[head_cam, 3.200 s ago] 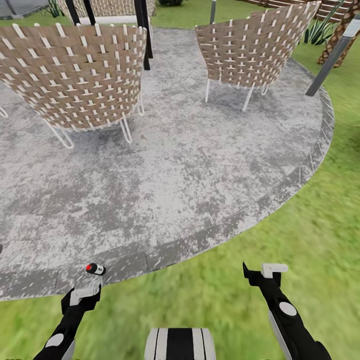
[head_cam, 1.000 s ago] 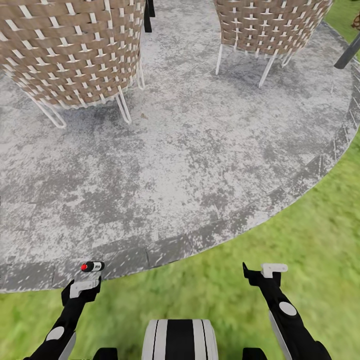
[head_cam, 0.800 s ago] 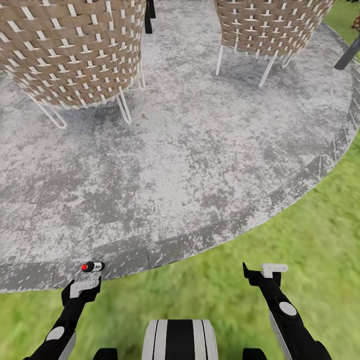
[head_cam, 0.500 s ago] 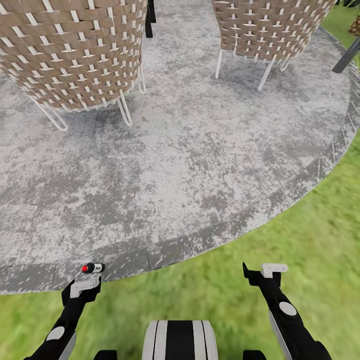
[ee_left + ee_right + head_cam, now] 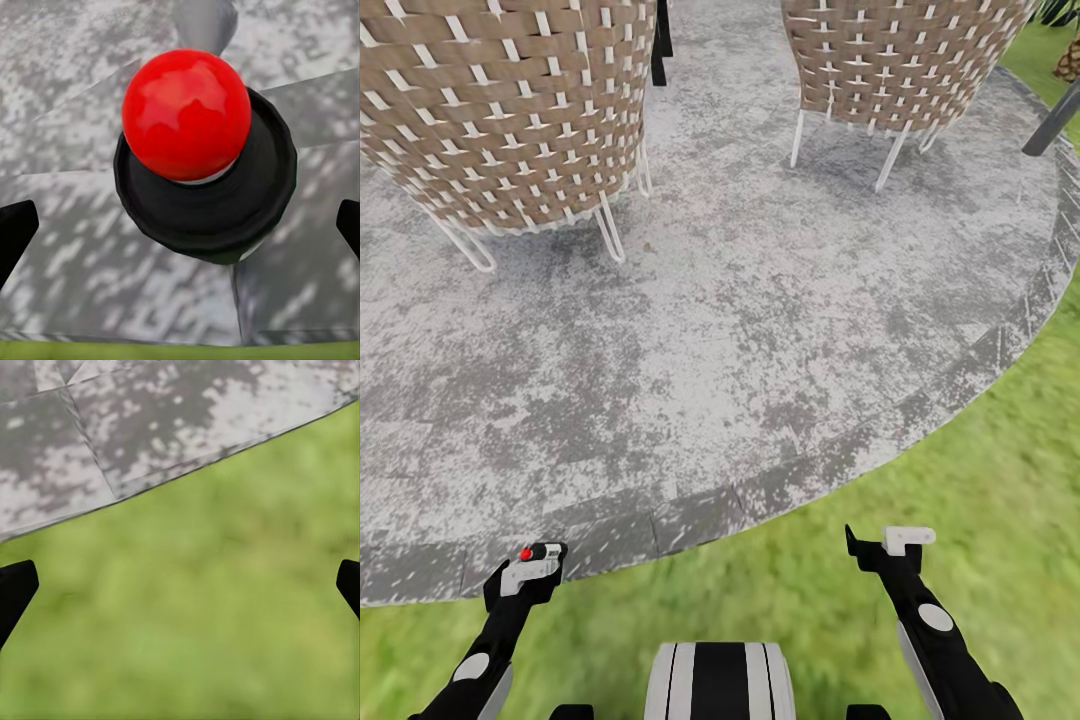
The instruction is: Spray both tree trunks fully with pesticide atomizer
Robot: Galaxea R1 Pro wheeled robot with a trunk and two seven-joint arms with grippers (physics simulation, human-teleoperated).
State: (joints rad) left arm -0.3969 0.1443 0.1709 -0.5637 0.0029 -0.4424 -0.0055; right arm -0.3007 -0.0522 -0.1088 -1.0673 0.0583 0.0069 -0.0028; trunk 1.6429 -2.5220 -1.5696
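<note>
Head view looks down on a round paved floor (image 5: 760, 330) of mottled grey stone, its kerb curving from 9 o'clock round to 3 o'clock, with green lawn (image 5: 960, 480) outside it. Two woven chairs stand on the paving, one (image 5: 500, 110) at 11 o'clock and the other (image 5: 890, 55) at 1 o'clock, both on thin white legs. A dark slanted post (image 5: 1050, 125) crosses the edge at 2 o'clock.

The pesticide atomizer (image 5: 538, 552) lies on the kerb at 7 o'clock, its red tip just at the end of the left gripper (image 5: 525, 575). In the left wrist view the bottle (image 5: 202, 157) sits between the two dark fingertips (image 5: 15, 232), which stand wide apart and clear of it, so the jaws are released. The right gripper (image 5: 890, 545) hangs over the grass at 5 o'clock. The right wrist view shows its fingertips (image 5: 15, 589) spread wide over lawn, with the kerb beyond; these jaws are released too.
</note>
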